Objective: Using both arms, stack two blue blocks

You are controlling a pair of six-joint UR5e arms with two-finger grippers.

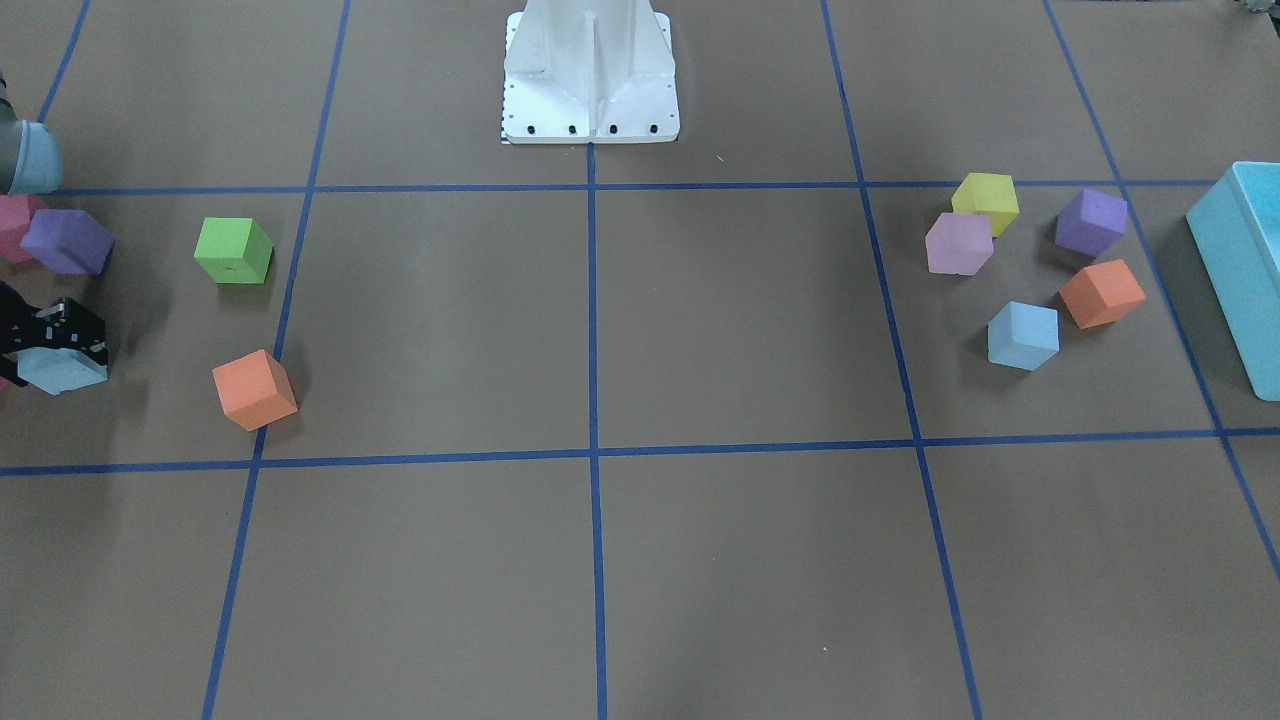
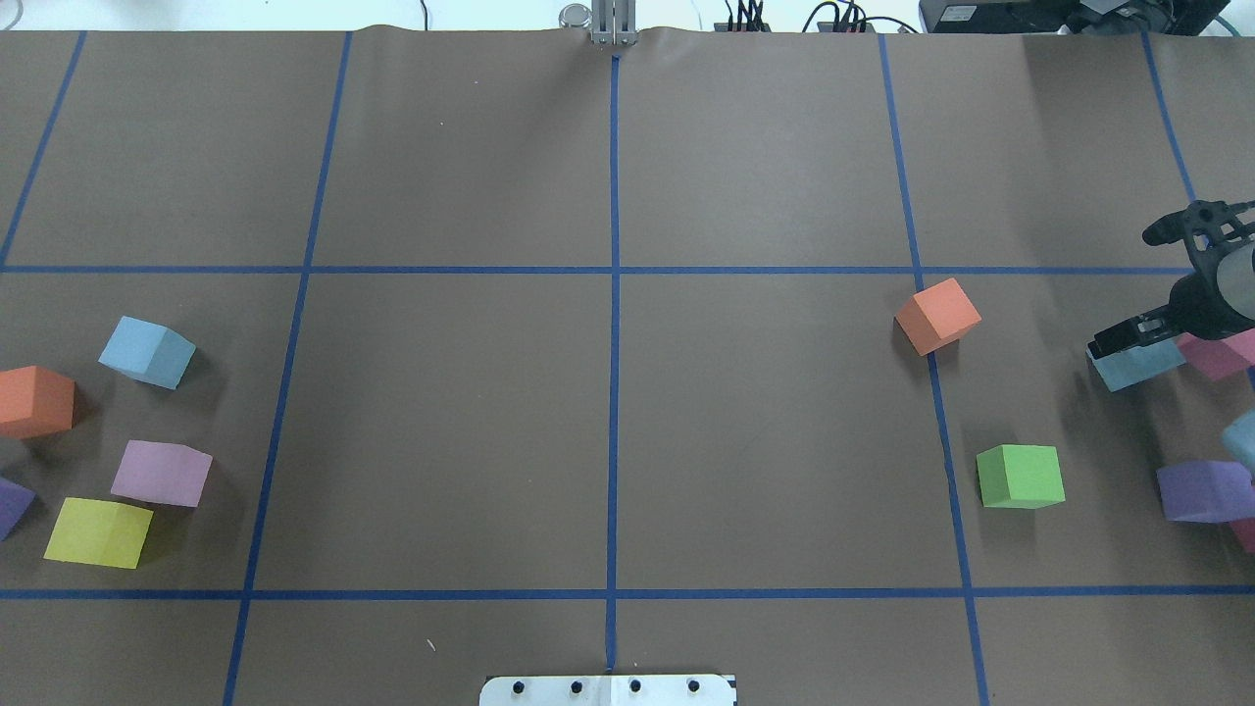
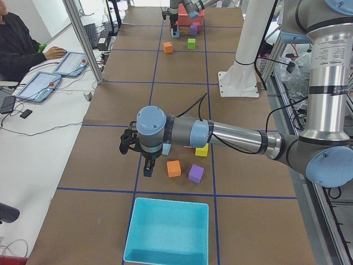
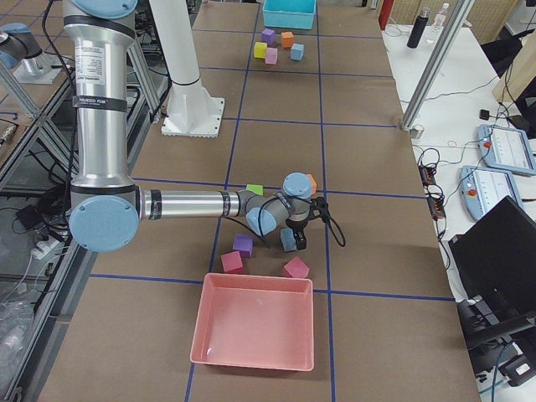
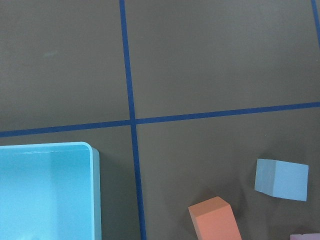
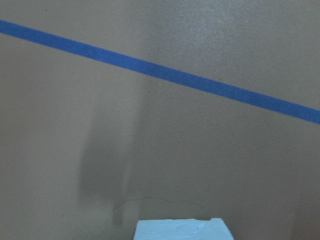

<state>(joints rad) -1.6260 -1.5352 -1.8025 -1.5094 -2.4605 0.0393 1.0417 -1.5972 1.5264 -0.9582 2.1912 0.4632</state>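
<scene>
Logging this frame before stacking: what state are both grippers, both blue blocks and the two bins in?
Left gripper: above the table; open or shut unclear.
Right gripper: at right-side blue block; grip unclear.
Left-side blue block: loose on table, untouched.
Turquoise bin: empty.
Pink bin: empty.

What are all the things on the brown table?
pale sky-blue foam cubes: two, light blue, one robot's left, one right
orange foam cubes: two, orange, one left, one right
dark purple foam cubes: two, purple, one left, one right
pink foam cubes: two, pink, both right
lilac foam cube: one, lilac, left
yellow foam cube: one, yellow, left
green foam cube: one, green, right
turquoise bin: one, turquoise, left end
pink bin: one, pink, right end
white robot base: one, white, robot's edge
jointed arms: two, grey-and-silver, left arm, right arm
grippers: two, black, left gripper by left cubes, right gripper at a blue cube
</scene>
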